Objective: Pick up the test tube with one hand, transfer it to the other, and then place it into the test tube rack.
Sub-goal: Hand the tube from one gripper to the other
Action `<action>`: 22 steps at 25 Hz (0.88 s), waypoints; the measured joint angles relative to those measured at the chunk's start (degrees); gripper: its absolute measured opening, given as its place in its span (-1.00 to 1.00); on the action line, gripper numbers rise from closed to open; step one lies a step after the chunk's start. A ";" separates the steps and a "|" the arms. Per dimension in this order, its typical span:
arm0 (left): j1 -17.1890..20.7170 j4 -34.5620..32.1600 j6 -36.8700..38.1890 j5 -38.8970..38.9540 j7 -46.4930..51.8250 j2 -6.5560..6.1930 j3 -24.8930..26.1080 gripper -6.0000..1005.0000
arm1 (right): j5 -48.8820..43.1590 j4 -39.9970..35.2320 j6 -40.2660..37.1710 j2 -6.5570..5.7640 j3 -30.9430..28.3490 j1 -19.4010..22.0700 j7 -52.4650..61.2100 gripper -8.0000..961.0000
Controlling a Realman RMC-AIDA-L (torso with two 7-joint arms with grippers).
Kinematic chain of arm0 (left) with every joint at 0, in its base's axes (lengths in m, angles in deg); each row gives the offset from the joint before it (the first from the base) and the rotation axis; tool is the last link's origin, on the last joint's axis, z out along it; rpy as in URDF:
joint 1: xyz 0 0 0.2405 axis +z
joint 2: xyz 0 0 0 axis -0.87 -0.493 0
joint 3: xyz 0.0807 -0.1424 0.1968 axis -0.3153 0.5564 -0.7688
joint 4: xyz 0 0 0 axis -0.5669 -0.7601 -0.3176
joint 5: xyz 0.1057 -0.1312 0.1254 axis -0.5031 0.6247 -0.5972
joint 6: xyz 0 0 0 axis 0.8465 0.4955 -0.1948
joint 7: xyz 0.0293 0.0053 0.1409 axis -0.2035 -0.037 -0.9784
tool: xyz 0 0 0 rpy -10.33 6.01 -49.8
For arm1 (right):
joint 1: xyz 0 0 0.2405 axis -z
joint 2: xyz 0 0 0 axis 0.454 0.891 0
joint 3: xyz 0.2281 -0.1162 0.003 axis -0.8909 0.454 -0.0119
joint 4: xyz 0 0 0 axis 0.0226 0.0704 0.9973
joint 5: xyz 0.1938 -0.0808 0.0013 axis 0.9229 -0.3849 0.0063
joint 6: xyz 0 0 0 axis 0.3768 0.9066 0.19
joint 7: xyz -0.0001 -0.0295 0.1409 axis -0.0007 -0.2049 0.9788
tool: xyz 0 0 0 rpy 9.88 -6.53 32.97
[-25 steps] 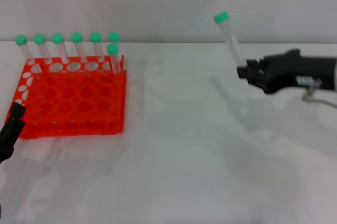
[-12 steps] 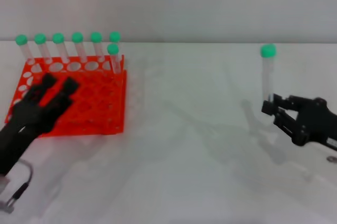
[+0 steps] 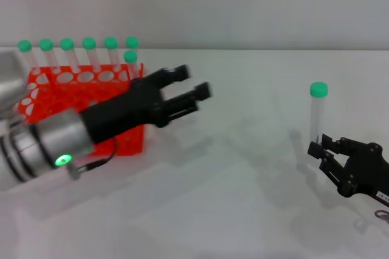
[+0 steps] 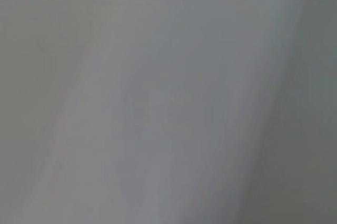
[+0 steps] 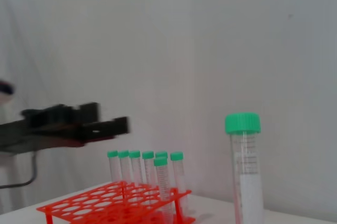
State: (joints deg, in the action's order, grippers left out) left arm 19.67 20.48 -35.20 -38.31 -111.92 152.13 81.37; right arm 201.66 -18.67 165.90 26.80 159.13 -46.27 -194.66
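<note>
Right end effector, frame lower right: clenched on clear green-capped test tube, held upright | left end effector, frame centre: fingers spread, empty | orange-red perforated plastic rack, upper left, seven tubes | step: handover; next: left grasps tube.

The head camera looks forward and down over the white table, taking in the rack at the far left. The right wrist camera sits low near the table's right side, facing across to the same rack. The left wrist camera shows only blank grey.
</note>
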 joint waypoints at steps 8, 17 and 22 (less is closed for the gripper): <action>-9.15 0.77 4.92 -13.69 3.28 0.50 0.00 0.50 | 1.79 0.85 0.77 0.10 0.02 -0.68 -1.41 -0.58; -10.43 8.33 13.99 -15.22 1.22 2.25 0.00 0.48 | 1.96 1.59 2.01 0.07 0.24 -0.73 -1.46 -0.58; -10.25 11.30 18.58 -16.47 -0.26 4.30 0.81 0.46 | 1.51 1.61 2.63 0.07 0.26 -0.42 -1.47 -0.58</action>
State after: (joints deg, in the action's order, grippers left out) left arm 9.41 31.78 -16.62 -54.78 -112.19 156.43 82.18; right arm 203.17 -17.06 168.53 26.86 159.38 -46.68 -196.13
